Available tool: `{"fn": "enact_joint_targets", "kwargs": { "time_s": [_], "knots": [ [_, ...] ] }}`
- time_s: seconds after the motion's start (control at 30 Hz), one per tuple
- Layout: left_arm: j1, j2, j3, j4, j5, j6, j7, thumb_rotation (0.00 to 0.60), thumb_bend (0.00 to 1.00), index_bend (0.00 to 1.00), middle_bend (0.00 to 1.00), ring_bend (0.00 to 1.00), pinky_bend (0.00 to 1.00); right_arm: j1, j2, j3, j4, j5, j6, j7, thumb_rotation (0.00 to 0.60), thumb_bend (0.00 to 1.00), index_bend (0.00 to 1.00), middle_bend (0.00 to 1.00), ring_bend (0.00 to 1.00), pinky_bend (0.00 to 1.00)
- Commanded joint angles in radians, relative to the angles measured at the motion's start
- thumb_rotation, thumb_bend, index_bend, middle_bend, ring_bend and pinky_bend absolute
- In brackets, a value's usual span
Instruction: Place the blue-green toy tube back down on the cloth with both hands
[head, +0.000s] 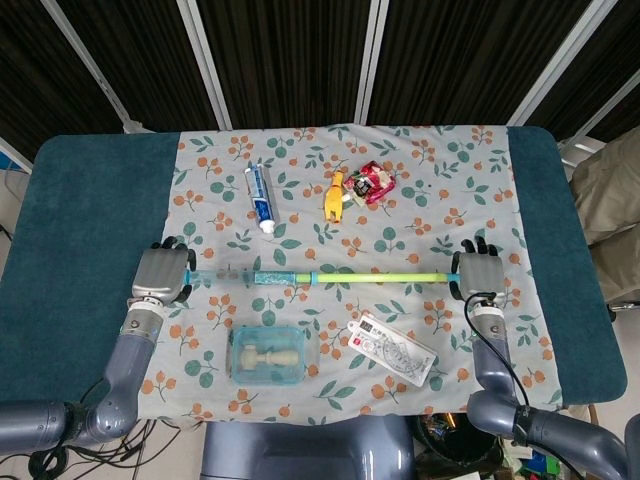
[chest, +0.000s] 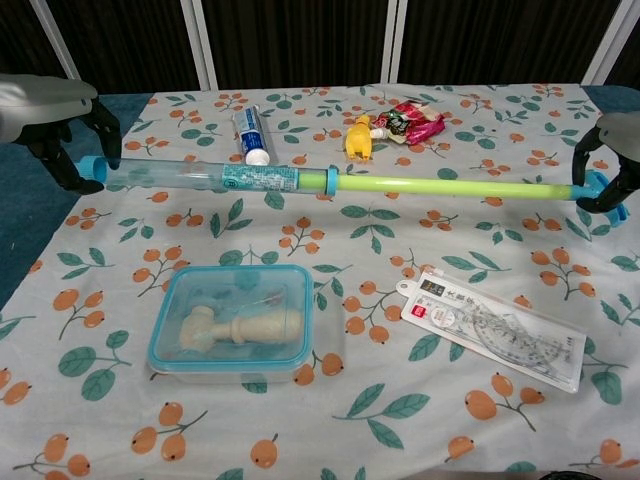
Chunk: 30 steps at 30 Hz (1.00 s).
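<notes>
Each robot hand, left (chest: 55, 120) and right (chest: 612, 150), clamps one end of the tube (chest: 330, 182) (long, spindly); uneven lowering toward the cloth (chest: 330, 300) could tilt it loose.

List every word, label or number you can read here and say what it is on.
None can be read with certainty.
Toothpaste tube: print, too blurred.
Blue-green toy tube: label band, too small.
Ruler packet: red tag and dark print, too small.
Red snack packet: print, illegible.

This looks like a robot test lab. A teal-padded table (head: 80, 230) under a leaf-print cloth (head: 440, 170) stands before black slatted panels (head: 290, 55), loose cables (head: 60, 462) trailing underneath.
</notes>
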<state>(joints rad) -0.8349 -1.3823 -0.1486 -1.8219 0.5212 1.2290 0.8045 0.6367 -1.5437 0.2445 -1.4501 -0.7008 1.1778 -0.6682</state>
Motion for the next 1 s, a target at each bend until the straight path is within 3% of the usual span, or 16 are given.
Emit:
{"fn": "enact_joint_targets", "kwargs": {
  "time_s": [0.03,0.67,1.0],
  "knots": [
    [-0.007,-0.01,-0.005,-0.004,-0.001,0.002,0.004,0.6,0.35,0.55,0.32,0.13,0.25,0.001,0.0,0.0,-0.015,-0.008,0.004,0.001,0.6,0.39,0.69,0.17,0.07,0.15],
    [-0.091,-0.091,-0.082,-0.044,-0.056,0.035,0.065,0.6,0.35,0.55,0.32,0.13,0.25,0.049,-0.02,0.017,-0.167,-0.042,0.045,-0.052,0.6,0.39,0.71,0.17,0.07,0.15],
    [-0.129,-0.134,-0.094,-0.031,-0.09,0.044,0.09,0.6,0.35,0.55,0.32,0.13,0.25,0.062,-0.036,0.014,-0.189,-0.048,0.065,-0.067,0.6,0.39,0.71,0.17,0.07,0.15]
  ]
}}
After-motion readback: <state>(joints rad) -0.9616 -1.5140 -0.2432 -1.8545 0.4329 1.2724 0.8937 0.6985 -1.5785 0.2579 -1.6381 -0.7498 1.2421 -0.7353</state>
